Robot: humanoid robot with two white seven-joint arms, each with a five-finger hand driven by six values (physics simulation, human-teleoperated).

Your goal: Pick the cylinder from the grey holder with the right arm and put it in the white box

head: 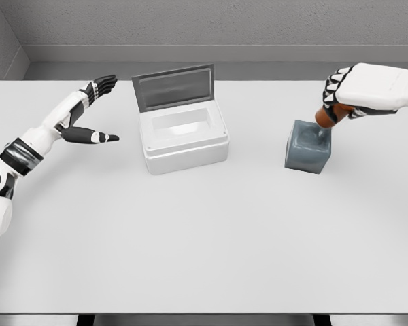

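1. Gripping the brown cylinder (324, 117), the right robot hand (340, 95) is clamped on it just above the grey holder (307, 147).
2. The left robot hand (95, 109) rests spread beside the open white box (183, 139) on the bench (204, 231).

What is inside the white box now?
The white box shows only its bare interior with the lid up. The cylinder is in the right hand, over the holder.

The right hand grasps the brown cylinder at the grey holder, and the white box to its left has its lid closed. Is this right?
Not quite. The lid of the white box is open, standing up at the back, as the head view shows. The rest holds: the right hand grasps the brown cylinder at the grey holder, and the box is to its left.
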